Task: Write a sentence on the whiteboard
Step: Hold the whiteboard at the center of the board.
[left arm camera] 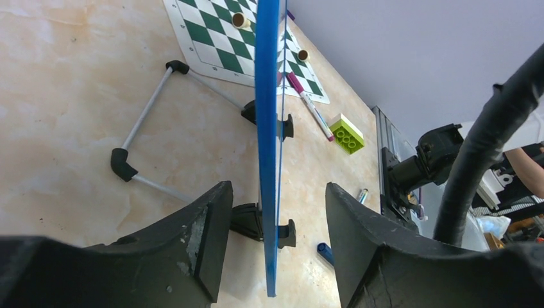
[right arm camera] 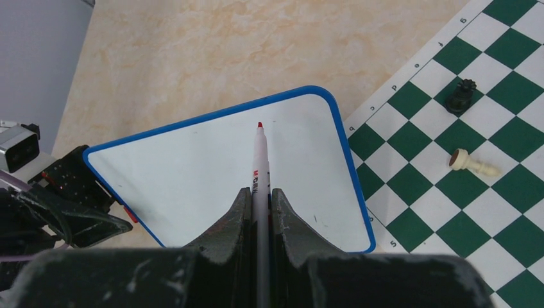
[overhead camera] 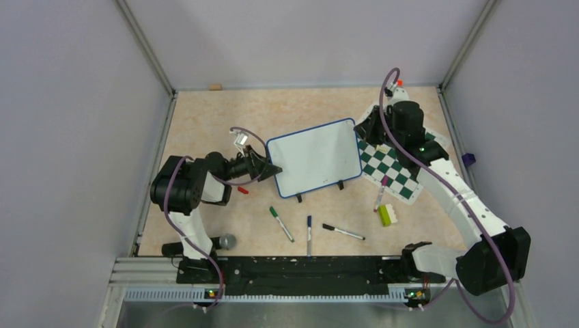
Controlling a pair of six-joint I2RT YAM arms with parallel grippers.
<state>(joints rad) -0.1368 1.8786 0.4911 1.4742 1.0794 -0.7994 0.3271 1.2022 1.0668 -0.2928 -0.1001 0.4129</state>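
The whiteboard [overhead camera: 314, 157] stands tilted on its black feet at mid-table, with a blue frame and a plain white face [right arm camera: 192, 167]; no sentence shows on it. My left gripper [overhead camera: 272, 169] straddles the board's left edge. In the left wrist view the blue edge [left arm camera: 266, 128] runs between the open jaws [left arm camera: 277, 192], with a gap on both sides. My right gripper [overhead camera: 365, 130] hovers at the board's far right corner. It is shut [right arm camera: 260, 196] on a white marker [right arm camera: 260, 154] whose red tip points over the board.
A green-and-white chess mat [overhead camera: 392, 167] lies right of the board, with a purple marker [overhead camera: 379, 193] and two pieces [right arm camera: 460, 95] on it. A lime brick [overhead camera: 386, 215] and green [overhead camera: 280, 223], blue [overhead camera: 308, 234] and black [overhead camera: 343, 232] markers lie in front. A red cap [overhead camera: 244, 190] lies near my left gripper.
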